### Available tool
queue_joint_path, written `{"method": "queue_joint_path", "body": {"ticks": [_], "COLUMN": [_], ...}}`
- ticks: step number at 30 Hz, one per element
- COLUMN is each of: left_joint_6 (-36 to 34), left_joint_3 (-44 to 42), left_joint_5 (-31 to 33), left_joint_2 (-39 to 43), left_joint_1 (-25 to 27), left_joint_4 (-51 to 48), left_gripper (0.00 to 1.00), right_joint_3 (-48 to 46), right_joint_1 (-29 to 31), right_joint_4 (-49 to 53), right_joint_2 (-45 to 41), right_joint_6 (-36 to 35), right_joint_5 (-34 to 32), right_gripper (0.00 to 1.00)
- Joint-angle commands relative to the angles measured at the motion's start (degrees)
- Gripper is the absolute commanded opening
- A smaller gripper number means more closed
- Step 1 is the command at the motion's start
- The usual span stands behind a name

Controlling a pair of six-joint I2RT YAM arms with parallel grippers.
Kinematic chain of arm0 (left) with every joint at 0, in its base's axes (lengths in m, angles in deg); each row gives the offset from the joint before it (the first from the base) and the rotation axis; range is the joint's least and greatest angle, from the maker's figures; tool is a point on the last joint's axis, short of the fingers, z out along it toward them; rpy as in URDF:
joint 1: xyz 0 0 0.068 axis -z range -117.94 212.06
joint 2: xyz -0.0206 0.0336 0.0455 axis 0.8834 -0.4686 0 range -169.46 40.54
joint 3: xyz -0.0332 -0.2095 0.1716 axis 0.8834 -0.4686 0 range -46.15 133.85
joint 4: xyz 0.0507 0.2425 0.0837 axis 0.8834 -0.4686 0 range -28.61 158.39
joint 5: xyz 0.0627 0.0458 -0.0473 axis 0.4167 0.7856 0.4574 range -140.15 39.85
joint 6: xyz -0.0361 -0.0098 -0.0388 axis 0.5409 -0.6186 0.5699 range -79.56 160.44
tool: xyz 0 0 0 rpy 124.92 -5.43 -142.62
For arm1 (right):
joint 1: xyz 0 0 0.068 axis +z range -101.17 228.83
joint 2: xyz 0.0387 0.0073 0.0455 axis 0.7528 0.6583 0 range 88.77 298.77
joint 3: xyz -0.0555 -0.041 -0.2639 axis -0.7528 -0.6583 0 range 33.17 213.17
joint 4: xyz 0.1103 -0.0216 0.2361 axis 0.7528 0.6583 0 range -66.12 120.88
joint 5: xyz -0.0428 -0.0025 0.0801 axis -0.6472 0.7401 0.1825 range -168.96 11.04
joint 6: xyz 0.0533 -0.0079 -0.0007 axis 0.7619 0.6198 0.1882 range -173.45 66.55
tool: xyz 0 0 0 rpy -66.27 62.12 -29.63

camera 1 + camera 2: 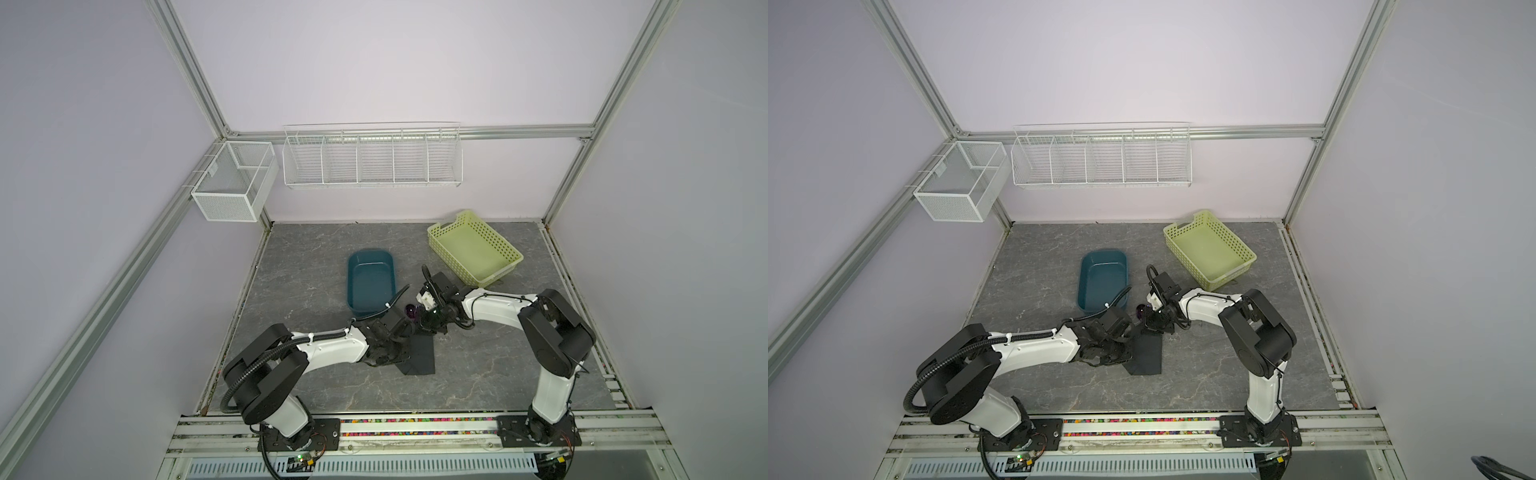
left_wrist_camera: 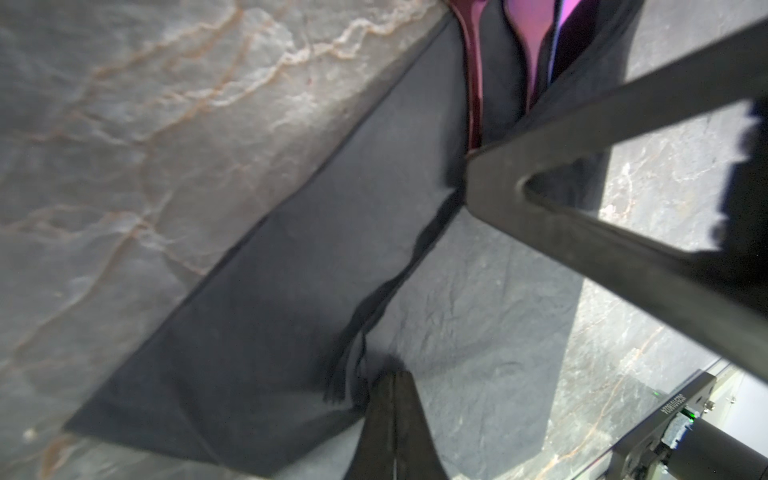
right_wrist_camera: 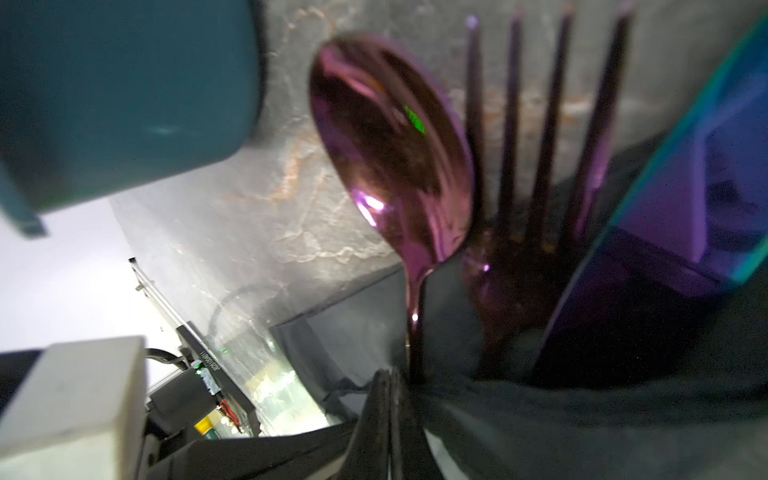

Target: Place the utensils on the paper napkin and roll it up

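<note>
Nearest me, the thin matte black paper napkin (image 1: pixel 422 359) lay half folded over. The left gripper (image 2: pixel 386 399), fingers together, seemed to pinch its flap. Farther off, the right gripper (image 3: pixel 390 399), likewise closed, pinched it where the handles emerge. The slim purple-headed utensils (image 3: pixel 390 137) ran lengthwise inside, heads poking toward the teal oval tub (image 1: pixel 370 278), so rolling would go sideways.

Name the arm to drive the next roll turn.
Left, probably: the left tool is shut on the long folded edge of the paper napkin, where a roll can be turned. The right tool pinches only the end by the utensils.
</note>
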Motion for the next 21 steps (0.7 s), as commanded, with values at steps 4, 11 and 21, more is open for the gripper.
{"method": "queue_joint_path", "body": {"ticks": [4, 11, 21], "left_joint_6": [0.51, 0.6, 0.77], "left_joint_3": [-2.38, -2.38, -2.38], "left_joint_5": [0.9, 0.81, 0.72], "left_joint_2": [-1.49, -1.64, -1.5], "left_joint_1": [-0.03, -0.03, -0.03], "left_joint_4": [-1.8, -1.62, -1.73], "left_gripper": [0.0, 0.0, 0.0], "right_joint_3": [1.54, 2.25, 1.62], "right_joint_1": [0.01, -0.02, 0.93], "right_joint_4": [4.6, 6.06, 7.01], "right_joint_2": [1.18, -0.63, -6.43], "right_joint_6": [-2.53, -2.54, -2.22], "right_joint_5": [-4.83, -6.79, -5.89], "right_gripper": [0.07, 0.08, 0.11]}}
